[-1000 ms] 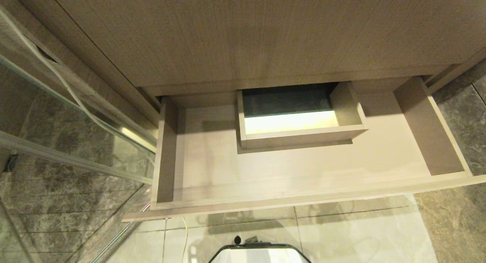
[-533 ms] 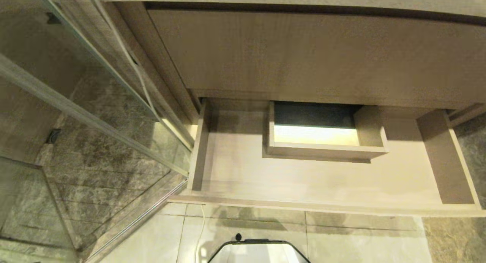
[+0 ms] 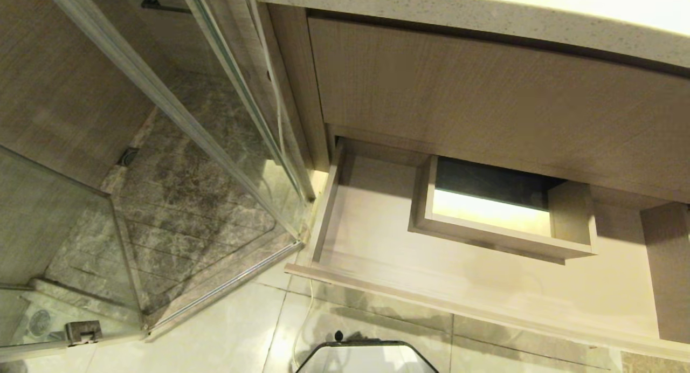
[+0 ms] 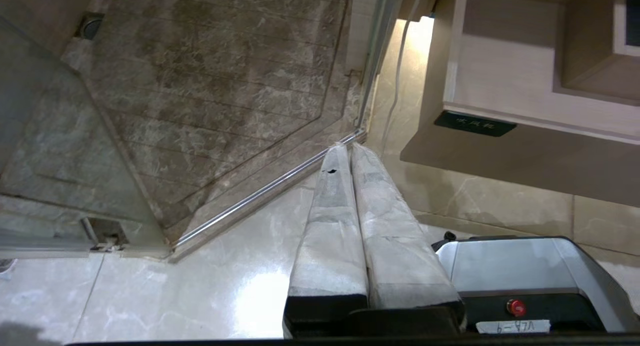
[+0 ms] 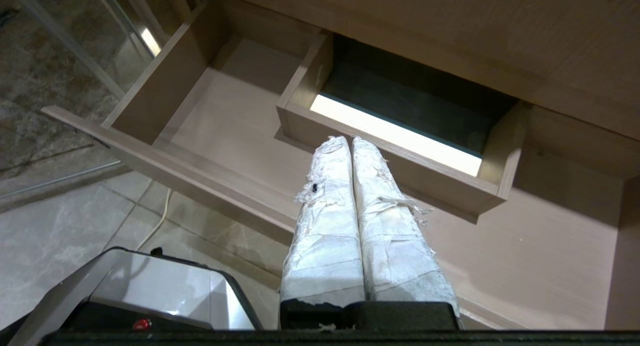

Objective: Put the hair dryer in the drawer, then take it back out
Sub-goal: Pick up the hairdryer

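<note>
The drawer (image 3: 377,222) stands pulled out under the vanity, a wide shallow wood-grain box with nothing lying in it. A boxed notch (image 3: 501,238) sits at its back middle. The hair dryer is out of view in every view. My left gripper (image 4: 344,147) is shut with nothing in it and hangs over the floor tiles, left of the drawer's (image 4: 500,76) corner with the dark label (image 4: 475,123). My right gripper (image 5: 350,140) is also shut on nothing. It hangs in front of the drawer (image 5: 240,121), its tips lined up with the notch (image 5: 400,171). Neither gripper shows in the head view.
A glass shower door (image 3: 215,119) and a dark stone shower floor (image 3: 188,200) lie left of the drawer. A white cord (image 3: 277,109) hangs down the cabinet's side. A speckled countertop (image 3: 485,12) tops a taller wood panel (image 3: 485,103). My base (image 3: 366,359) is at the bottom.
The whole head view has shifted: the camera has risen and swung, so the drawer now sits lower right and the countertop has come into view. Nothing in the scene itself has moved.
</note>
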Available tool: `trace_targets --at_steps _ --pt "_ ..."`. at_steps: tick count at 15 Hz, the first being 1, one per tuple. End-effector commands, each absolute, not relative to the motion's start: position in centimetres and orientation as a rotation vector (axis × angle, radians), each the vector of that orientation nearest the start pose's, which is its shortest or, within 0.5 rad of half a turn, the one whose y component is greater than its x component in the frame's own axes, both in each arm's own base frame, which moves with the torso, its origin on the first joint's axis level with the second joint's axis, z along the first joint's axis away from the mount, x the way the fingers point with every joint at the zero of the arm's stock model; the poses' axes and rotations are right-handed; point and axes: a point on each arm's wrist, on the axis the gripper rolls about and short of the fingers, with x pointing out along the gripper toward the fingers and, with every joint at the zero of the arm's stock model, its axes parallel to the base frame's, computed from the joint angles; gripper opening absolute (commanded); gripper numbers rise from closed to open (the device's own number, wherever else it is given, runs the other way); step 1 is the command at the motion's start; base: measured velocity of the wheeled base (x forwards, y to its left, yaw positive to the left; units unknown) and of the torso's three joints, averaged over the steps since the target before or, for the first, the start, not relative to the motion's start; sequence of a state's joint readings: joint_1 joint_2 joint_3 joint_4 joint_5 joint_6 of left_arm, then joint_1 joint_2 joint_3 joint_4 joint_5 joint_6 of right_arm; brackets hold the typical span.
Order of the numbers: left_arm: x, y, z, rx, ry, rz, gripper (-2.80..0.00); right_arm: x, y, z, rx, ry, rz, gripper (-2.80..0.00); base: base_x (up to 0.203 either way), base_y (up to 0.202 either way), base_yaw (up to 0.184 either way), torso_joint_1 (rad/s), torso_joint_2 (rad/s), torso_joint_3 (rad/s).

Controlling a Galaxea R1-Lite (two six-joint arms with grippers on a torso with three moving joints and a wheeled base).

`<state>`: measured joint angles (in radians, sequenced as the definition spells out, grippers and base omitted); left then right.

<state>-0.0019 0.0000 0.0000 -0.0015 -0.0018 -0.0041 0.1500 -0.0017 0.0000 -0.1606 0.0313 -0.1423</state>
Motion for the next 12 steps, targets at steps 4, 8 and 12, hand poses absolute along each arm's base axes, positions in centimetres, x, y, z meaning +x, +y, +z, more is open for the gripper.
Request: trace_targets --at_steps 4,8,12 --pt "-2.28 0.00 7.56 -0.005 -0.001 -0.003 -2.80 -2.37 -0.29 7.99 -0.116 -0.172 0.172 -2.80 0.000 0.000 0.000 0.000 0.00 0.000" --pt "-2.27 0.00 7.55 -0.005 -0.001 -0.003 -2.80 -2.36 -0.28 7.91 -0.098 -0.163 0.174 -2.80 0.000 0.000 0.000 0.000 0.00 0.000" --pt "-2.27 0.00 7.53 -0.005 0.000 -0.003 -2.80 -2.36 -0.29 7.88 -0.098 -0.160 0.172 -2.80 0.000 0.005 -0.136 0.014 -0.02 -0.011"
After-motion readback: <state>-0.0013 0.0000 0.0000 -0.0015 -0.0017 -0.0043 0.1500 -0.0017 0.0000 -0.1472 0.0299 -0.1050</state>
